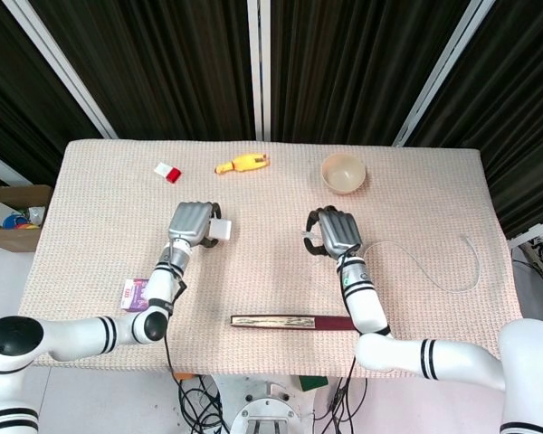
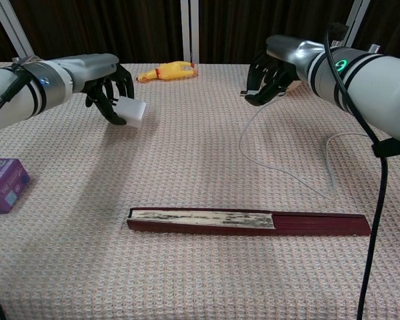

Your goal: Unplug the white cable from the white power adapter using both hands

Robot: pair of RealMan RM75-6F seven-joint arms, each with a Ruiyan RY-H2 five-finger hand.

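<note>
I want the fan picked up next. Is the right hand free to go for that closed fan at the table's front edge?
Probably not yet: the right hand holds the white cable by its plug end. The fan itself lies uncovered, with nothing on it.

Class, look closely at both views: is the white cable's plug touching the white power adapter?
Apart. The chest view shows the white power adapter in the left robot hand and the white cable plug in the right robot hand, bare table between.
</note>
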